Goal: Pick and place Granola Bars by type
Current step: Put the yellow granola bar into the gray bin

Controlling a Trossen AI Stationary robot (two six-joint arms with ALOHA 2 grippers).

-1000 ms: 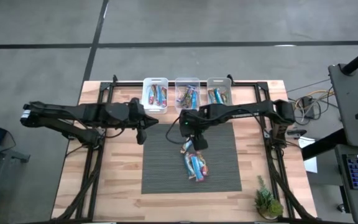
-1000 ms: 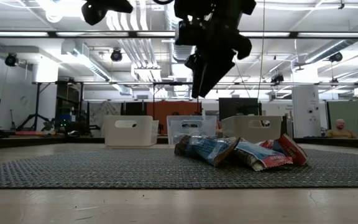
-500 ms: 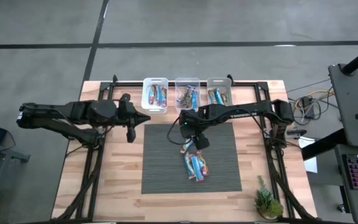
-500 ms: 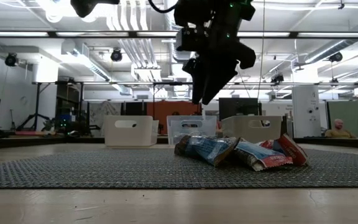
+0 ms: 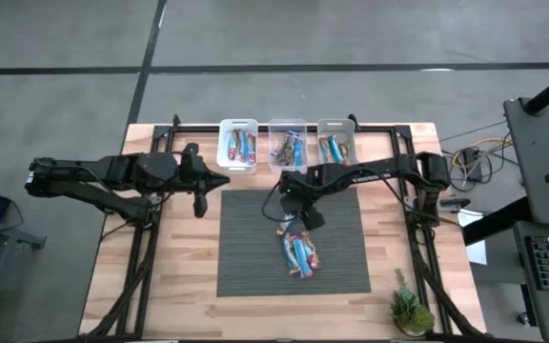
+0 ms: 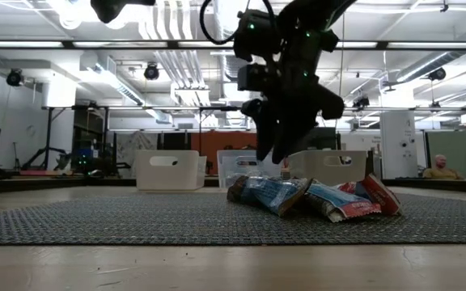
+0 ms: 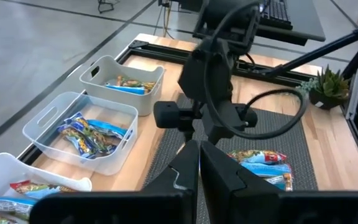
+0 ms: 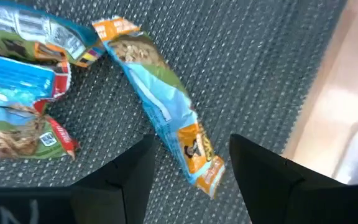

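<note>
Low over the grey mat (image 5: 246,257), right at the top of the heap of Granola Bars (image 5: 299,252): the right end effector (image 5: 303,217), fingers partly open and holding nothing. Straight under it, one blue bar with orange ends (image 8: 164,107), a little apart from the rest of the heap. Seen from the right wrist, long way of that bar pointing out ahead between the two dark fingers (image 8: 128,172), a bit slanted, with one orange end sitting in the gap. So a squeeze across the thin side looks like the way to go, after coming down just a little more. Far closer to the heap than the left end effector (image 5: 198,204), which is shut tight with nothing in it and waits over the bare wood of the desk (image 5: 179,286), off the mat's left edge. At the back of the desk, three small bins in a row: a white bin (image 5: 238,143) with blue and red bars, a clear middle bin (image 5: 287,144) with blue and brown ones, and a third bin (image 5: 336,141) with blue and orange ones. Best guess: the third bin for this bar, since the orange matches.
</note>
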